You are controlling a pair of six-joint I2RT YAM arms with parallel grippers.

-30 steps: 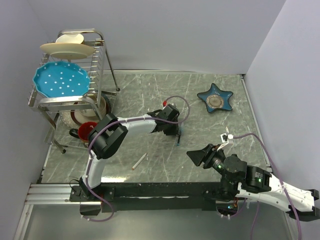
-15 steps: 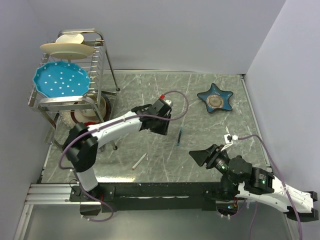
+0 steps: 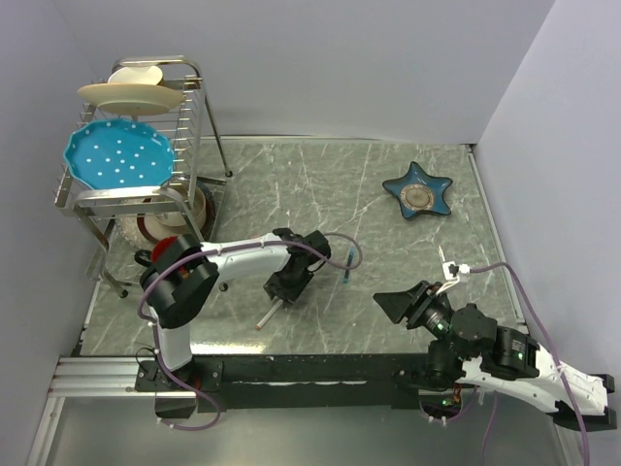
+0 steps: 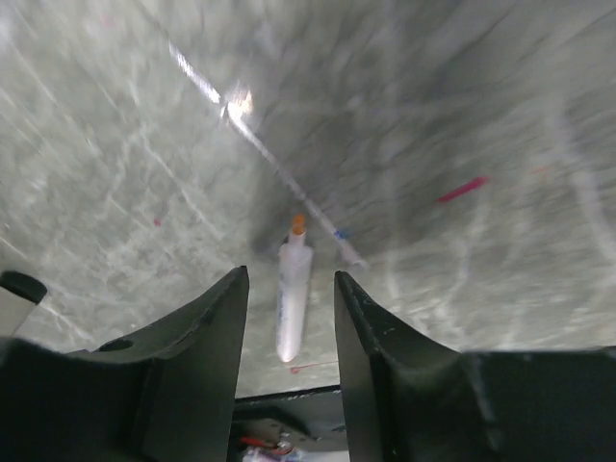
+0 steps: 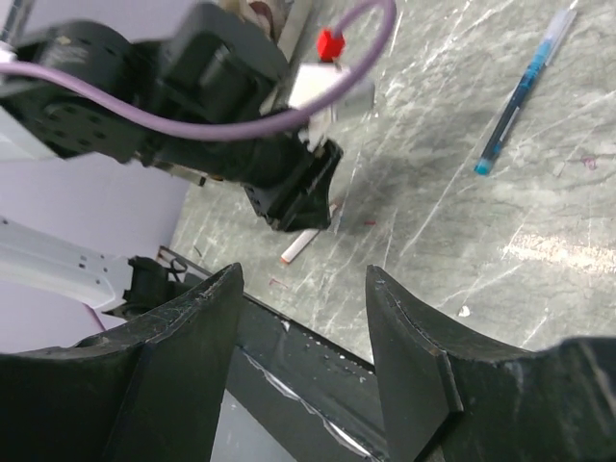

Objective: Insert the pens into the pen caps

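A white pen with an orange tip (image 4: 292, 298) lies flat on the grey table; from above it shows as a short white pen (image 3: 270, 314) near the front edge. My left gripper (image 4: 290, 277) hangs just above it, open, and the pen shows in the gap between the jaws without touching them. A blue pen (image 3: 347, 263) lies apart on the table to the right of my left gripper (image 3: 288, 284). My right gripper (image 5: 303, 279) is open and empty above the front edge, looking at the blue pen (image 5: 515, 96). No loose pen caps are in view.
A blue star-shaped dish (image 3: 418, 192) sits at the back right. A metal dish rack (image 3: 136, 184) with plates and a red cup stands at the left. The black front rail (image 3: 310, 374) runs under both arm bases.
My left arm swung from the blue pen towards the near side and now hangs over the white pen, its jaws wider. The blue pen stays lying on the table. The right arm barely moved.
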